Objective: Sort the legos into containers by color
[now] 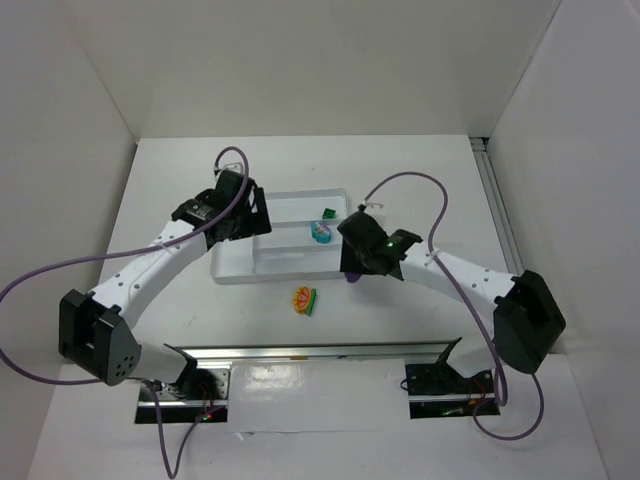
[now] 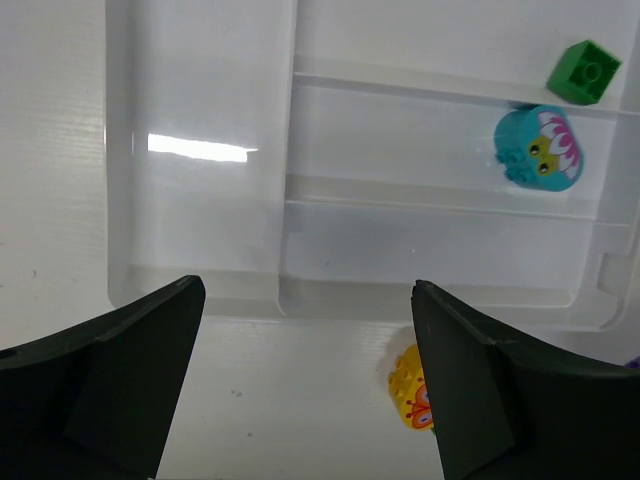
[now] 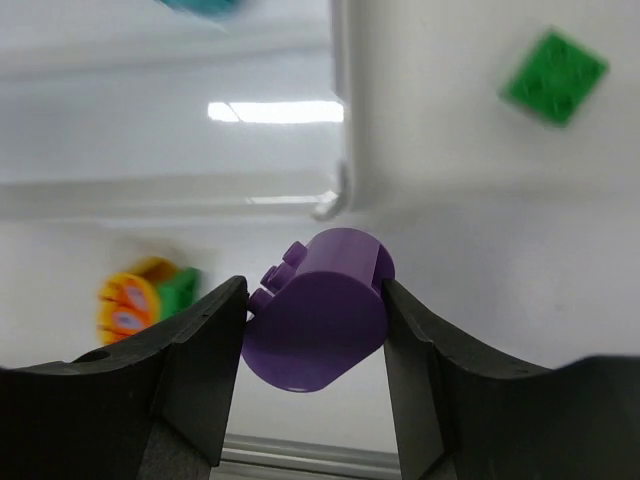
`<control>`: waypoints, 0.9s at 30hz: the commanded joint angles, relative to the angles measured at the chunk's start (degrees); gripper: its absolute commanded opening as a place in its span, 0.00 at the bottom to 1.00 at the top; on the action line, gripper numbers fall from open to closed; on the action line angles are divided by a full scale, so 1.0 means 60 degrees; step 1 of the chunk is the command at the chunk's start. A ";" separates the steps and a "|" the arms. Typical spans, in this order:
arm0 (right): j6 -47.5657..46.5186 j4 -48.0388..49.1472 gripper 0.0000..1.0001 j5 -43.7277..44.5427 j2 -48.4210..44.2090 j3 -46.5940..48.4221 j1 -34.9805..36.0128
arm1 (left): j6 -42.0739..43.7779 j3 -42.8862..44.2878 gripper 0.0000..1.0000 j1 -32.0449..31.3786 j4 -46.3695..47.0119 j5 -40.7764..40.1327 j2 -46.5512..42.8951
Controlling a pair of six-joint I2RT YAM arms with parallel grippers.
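The white tray [image 1: 235,262] lies mid-table. Inside it are a green cube [image 1: 328,211] [image 2: 583,71] and a cyan-and-pink round piece [image 1: 321,232] [image 2: 540,146]. The orange-yellow piece with green [image 1: 304,299] [image 2: 408,385] [image 3: 140,300] sits on the table in front of the tray. My right gripper [image 1: 352,272] [image 3: 315,300] is shut on the purple lego [image 1: 351,279] [image 3: 320,310], just off the tray's near right corner. Another green cube [image 3: 554,76] lies on the table beyond the tray's right wall. My left gripper [image 1: 250,215] [image 2: 307,292] hangs open over the tray's near rim [image 2: 200,290], holding nothing.
White walls enclose the table on the left, back and right. A metal rail [image 1: 330,350] with the two arm bases runs along the near edge. Purple cables [image 1: 410,180] arc above both arms.
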 commanded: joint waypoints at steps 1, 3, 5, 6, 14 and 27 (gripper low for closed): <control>-0.0909 0.0455 0.55 0.0455 0.0298 0.1366 0.0107 | -0.0195 -0.0605 0.97 -0.0028 0.0042 -0.0340 -0.0221; -0.1259 0.0936 0.55 0.0192 0.1086 0.1777 0.0107 | -0.0341 -0.0811 0.97 -0.0028 0.0042 -0.0222 -0.0353; -0.1436 0.1333 0.55 -0.0217 0.1558 0.2246 0.0107 | -0.0460 -0.0944 0.97 -0.0028 0.0042 -0.0135 -0.0630; -0.1437 0.1610 0.55 -0.0322 0.2009 0.2363 0.0107 | -0.0590 -0.1045 0.97 -0.0028 0.0042 -0.0135 -0.0631; -0.1613 0.2287 0.69 -0.0981 0.3127 0.3008 0.0195 | -0.0782 -0.1149 0.96 -0.0028 0.0042 -0.0105 -0.1071; -0.1598 0.0837 0.71 0.2416 0.0786 0.2092 -0.0550 | -0.0401 -0.0754 0.96 -0.0028 0.0042 -0.0003 -0.0661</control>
